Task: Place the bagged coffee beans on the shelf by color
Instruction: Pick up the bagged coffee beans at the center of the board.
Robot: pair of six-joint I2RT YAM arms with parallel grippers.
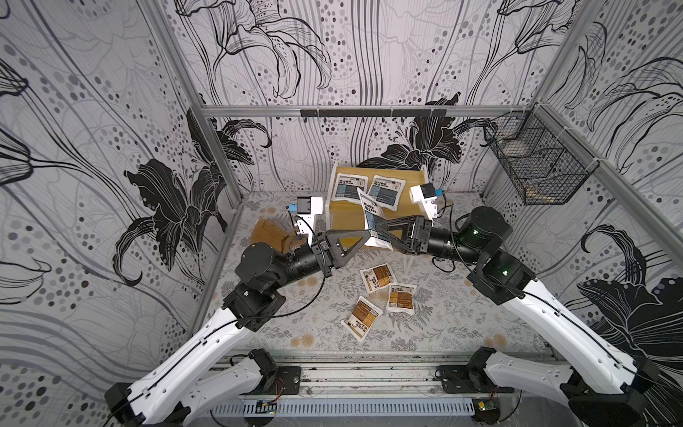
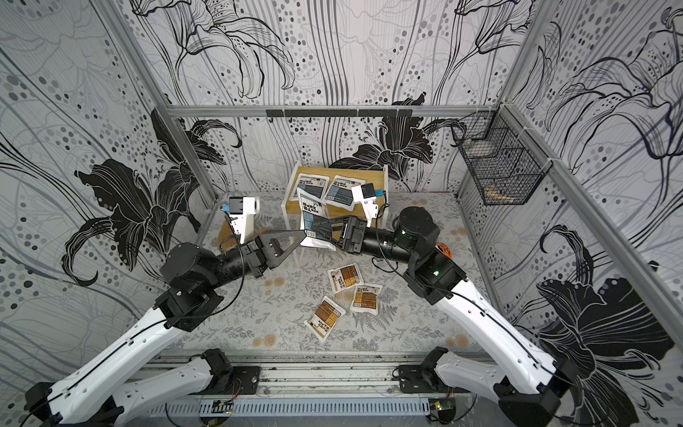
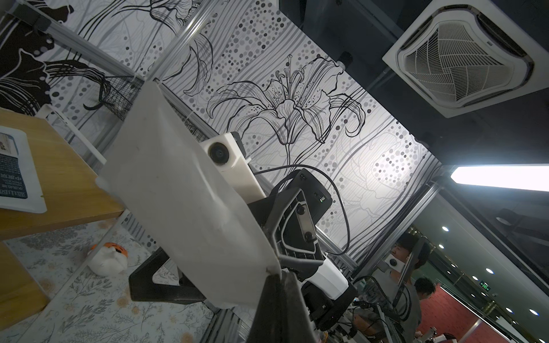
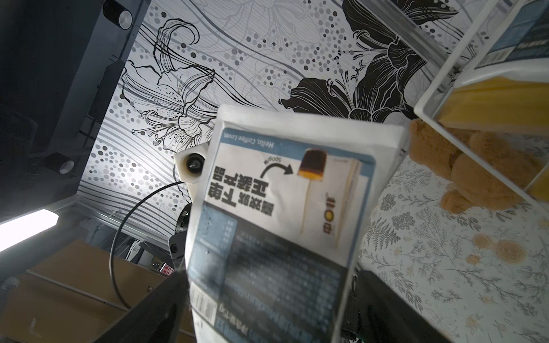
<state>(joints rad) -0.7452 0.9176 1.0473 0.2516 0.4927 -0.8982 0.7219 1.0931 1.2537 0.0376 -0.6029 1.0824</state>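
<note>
The left fingers (image 1: 361,234) are pinched closed on a lower corner of the held pouch (image 1: 369,210). It is blue-panelled and stands tilted upward from their tips. The right fingers (image 1: 383,226) are spread wide, one on each side of that pouch. Whether they touch its edges cannot be told. Just beyond both sets of fingertips stands the shelf (image 1: 345,223), whose top board carries two blue pouches (image 1: 347,186) (image 1: 386,192) side by side. Below the fingers, on the near side, three brown pouches (image 1: 377,277) (image 1: 401,297) (image 1: 361,318) lie flat on the table (image 1: 295,314).

A blue-panelled pouch (image 4: 285,225) fills the view — teddy bear (image 4: 475,166) near shelf (image 4: 490,98).
</note>
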